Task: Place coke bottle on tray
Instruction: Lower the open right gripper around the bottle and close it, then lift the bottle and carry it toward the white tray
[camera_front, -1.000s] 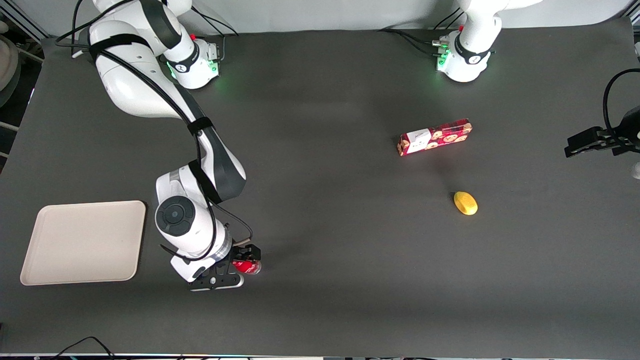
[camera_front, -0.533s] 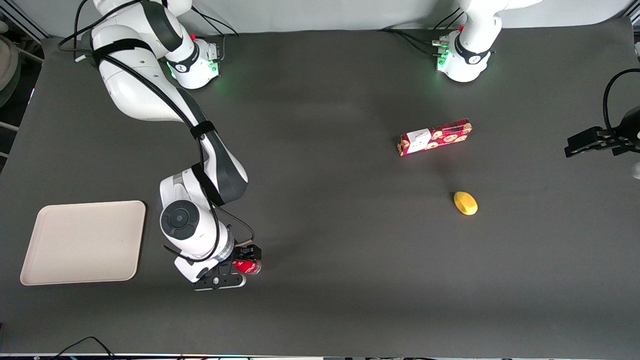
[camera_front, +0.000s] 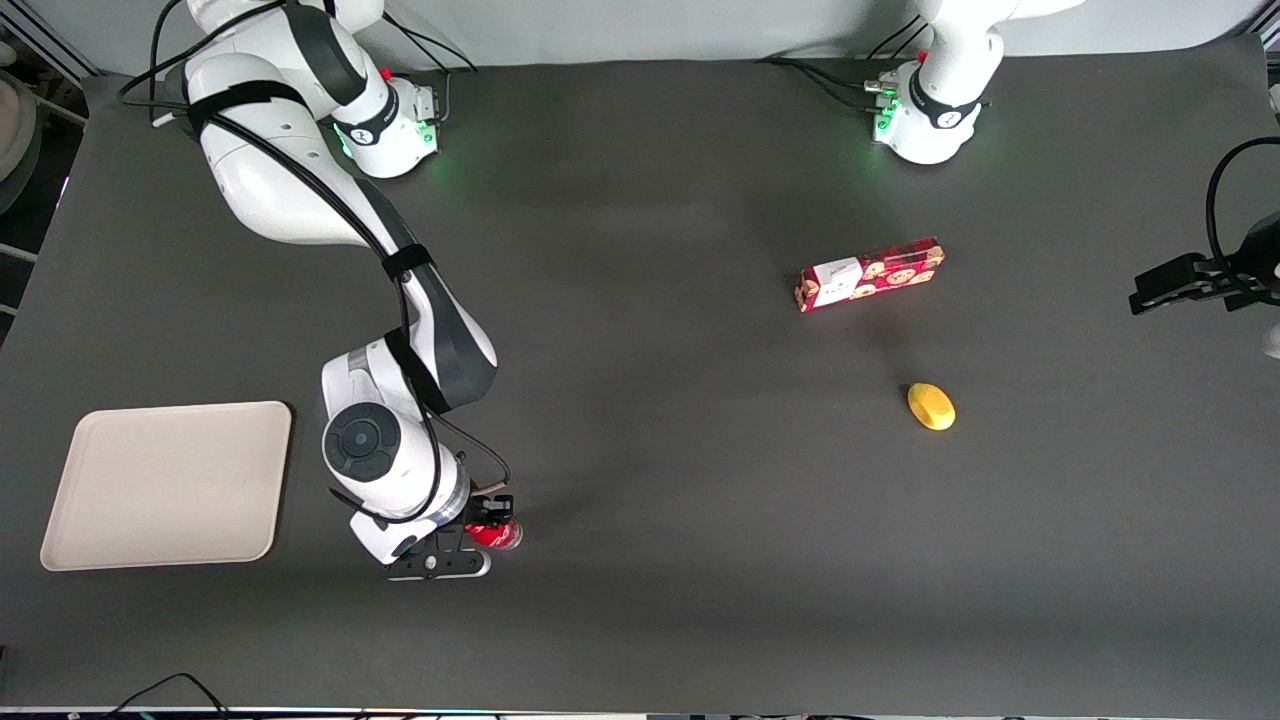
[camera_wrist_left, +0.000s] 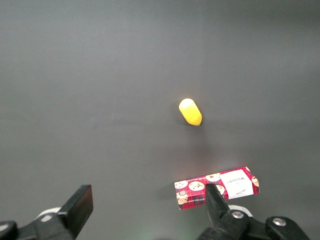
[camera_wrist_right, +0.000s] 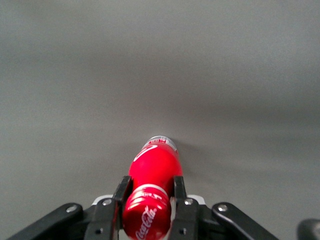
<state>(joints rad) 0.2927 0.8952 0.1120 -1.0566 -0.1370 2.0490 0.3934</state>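
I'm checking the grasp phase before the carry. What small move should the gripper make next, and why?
Probably a short lift straight up. The gripper has its fingers pressed against both sides of the coke bottle, which sits low over the table, while the tray lies apart toward the working arm's end.

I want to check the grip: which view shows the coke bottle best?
The right wrist view: the coke bottle fills the gripper, label readable. The front view shows only a red sliver; the left wrist view shows none.
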